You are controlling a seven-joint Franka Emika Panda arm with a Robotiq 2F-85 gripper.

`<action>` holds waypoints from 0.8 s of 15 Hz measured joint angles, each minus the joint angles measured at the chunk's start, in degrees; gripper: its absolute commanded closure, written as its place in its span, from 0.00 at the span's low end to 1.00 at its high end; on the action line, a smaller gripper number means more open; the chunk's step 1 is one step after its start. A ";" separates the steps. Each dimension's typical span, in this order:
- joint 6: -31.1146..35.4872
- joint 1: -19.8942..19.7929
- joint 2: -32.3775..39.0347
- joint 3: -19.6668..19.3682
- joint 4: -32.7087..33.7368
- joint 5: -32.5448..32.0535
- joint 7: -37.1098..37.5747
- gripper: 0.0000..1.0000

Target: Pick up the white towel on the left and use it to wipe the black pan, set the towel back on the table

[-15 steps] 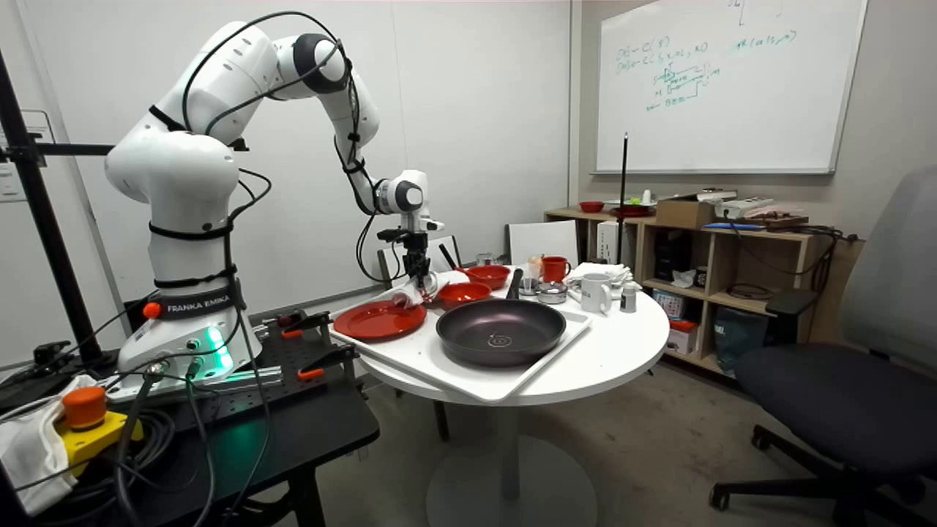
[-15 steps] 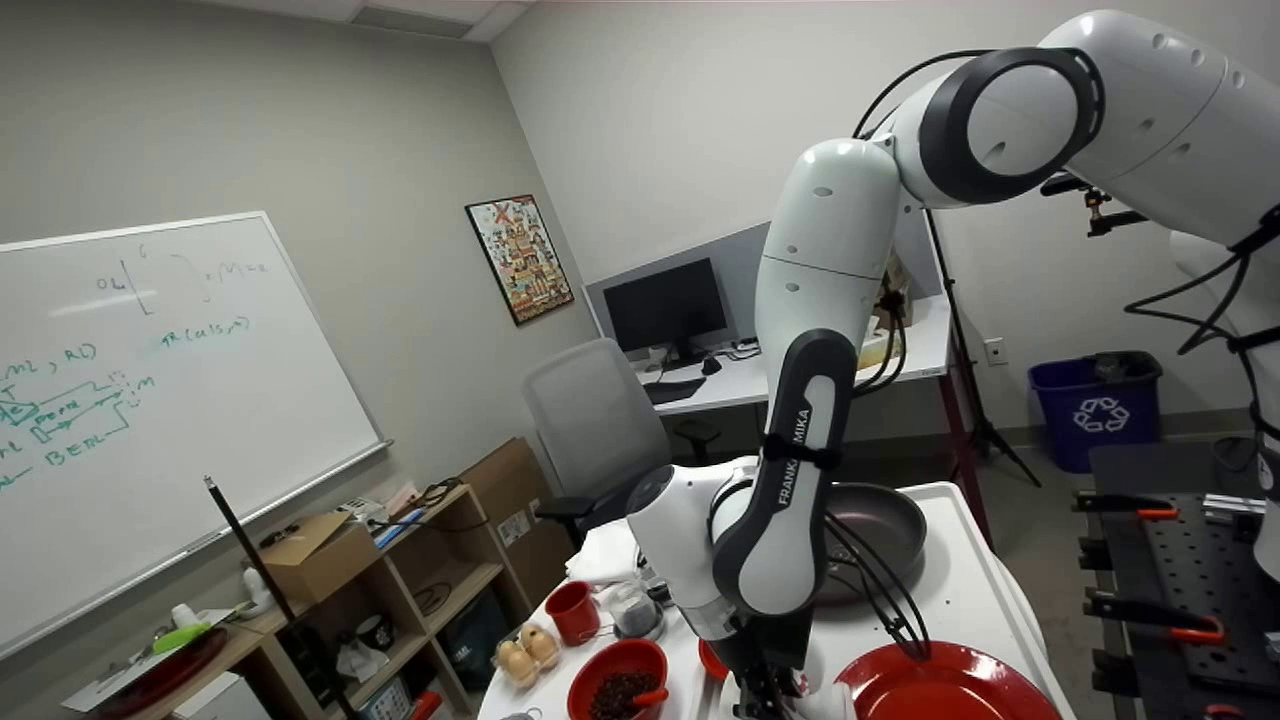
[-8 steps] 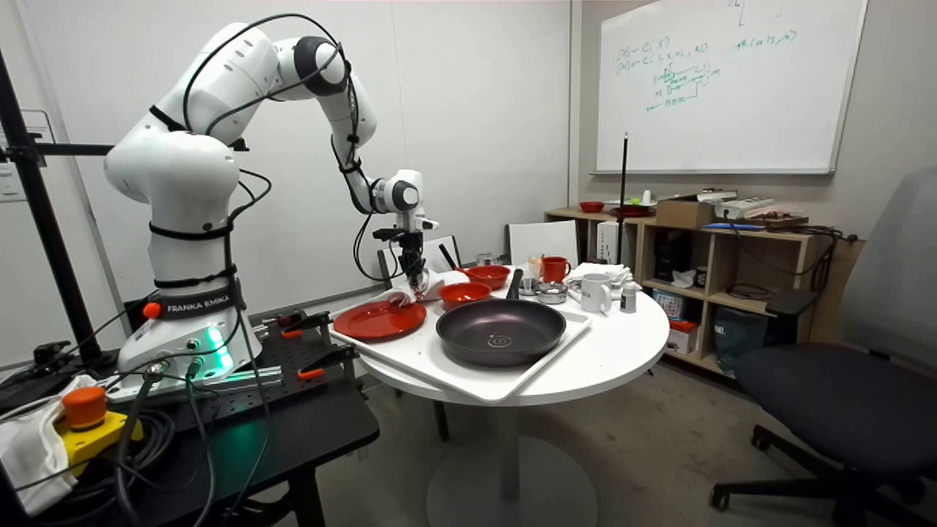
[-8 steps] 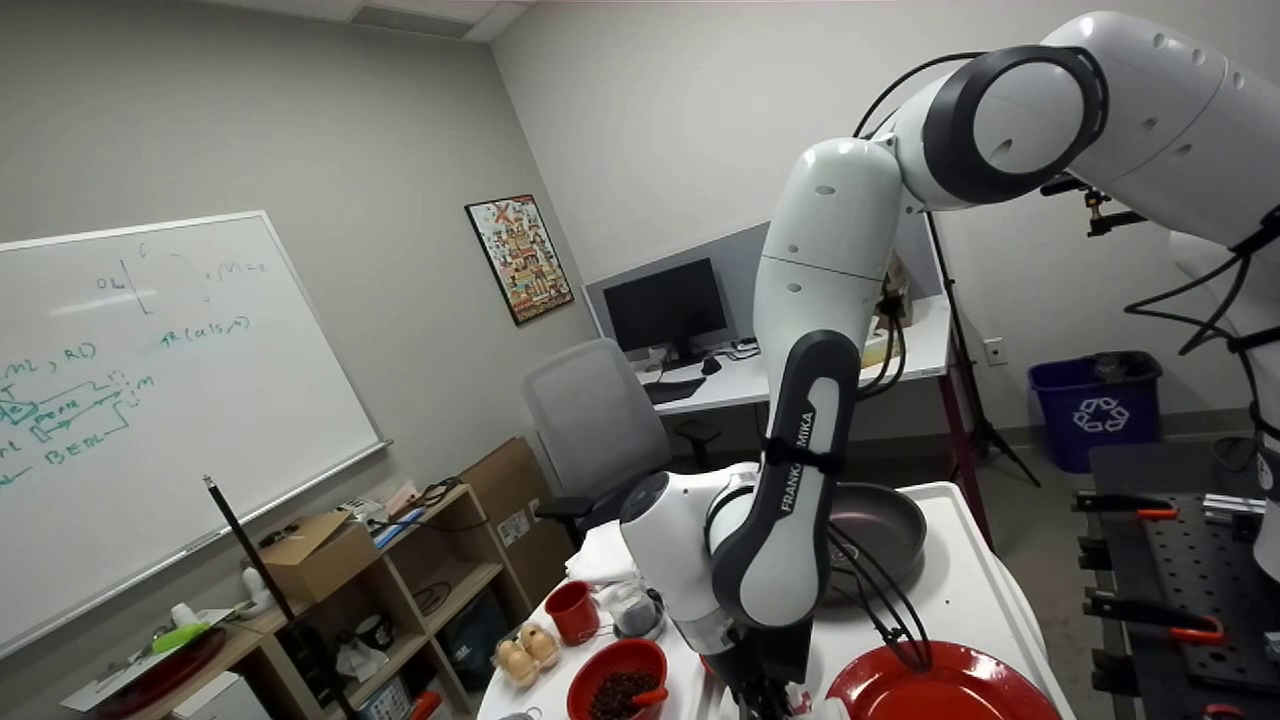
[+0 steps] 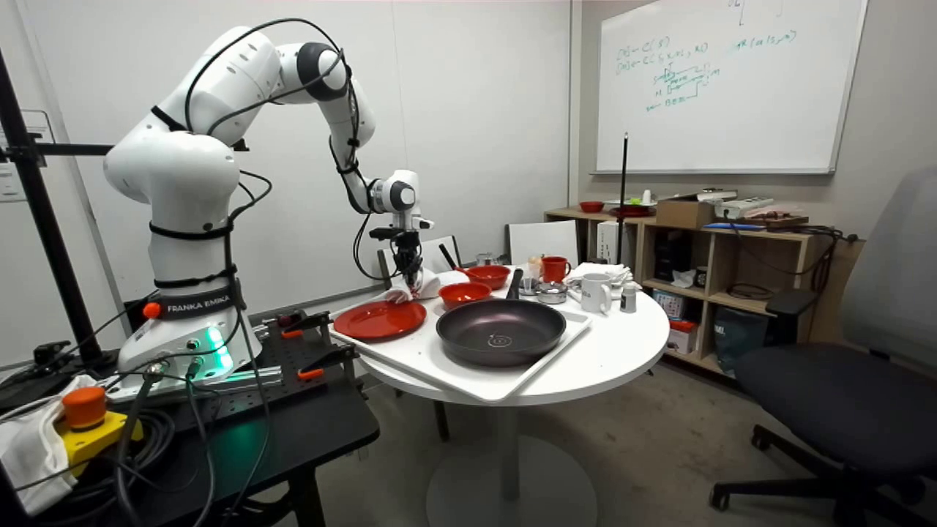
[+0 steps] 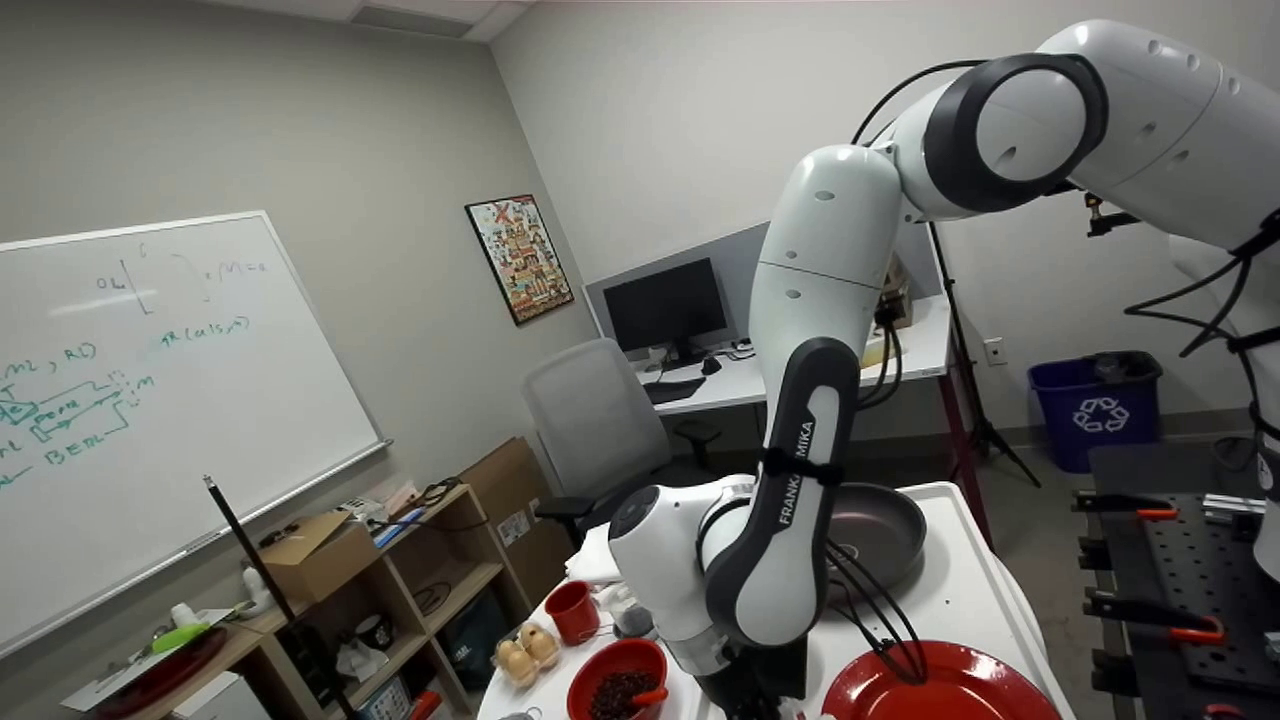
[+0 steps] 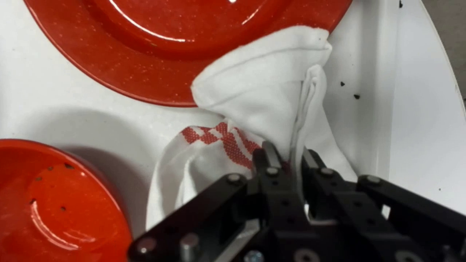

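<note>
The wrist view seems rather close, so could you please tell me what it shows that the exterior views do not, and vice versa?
Only the wrist view clearly shows the hem of the towel and its fold pinched in the gripper. Only the exterior views show the pan, the red mug and the whiteboard. Both share the red plate, the tray, the gripper and part of the towel.

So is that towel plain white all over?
No, the wrist view shows a red pattern on the white towel, just beside the end effector.
</note>
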 measured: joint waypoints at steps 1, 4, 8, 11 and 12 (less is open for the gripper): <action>-0.57 -0.03 0.39 0.21 0.87 0.00 -0.72 0.96; -2.73 -0.14 1.94 0.32 4.31 0.00 -2.14 0.96; -6.04 -0.77 4.29 0.25 9.34 0.00 -2.42 0.96; -8.31 -1.22 6.04 0.04 12.33 0.00 -2.42 0.73; -8.88 -1.30 6.53 0.02 13.05 0.00 -2.42 0.60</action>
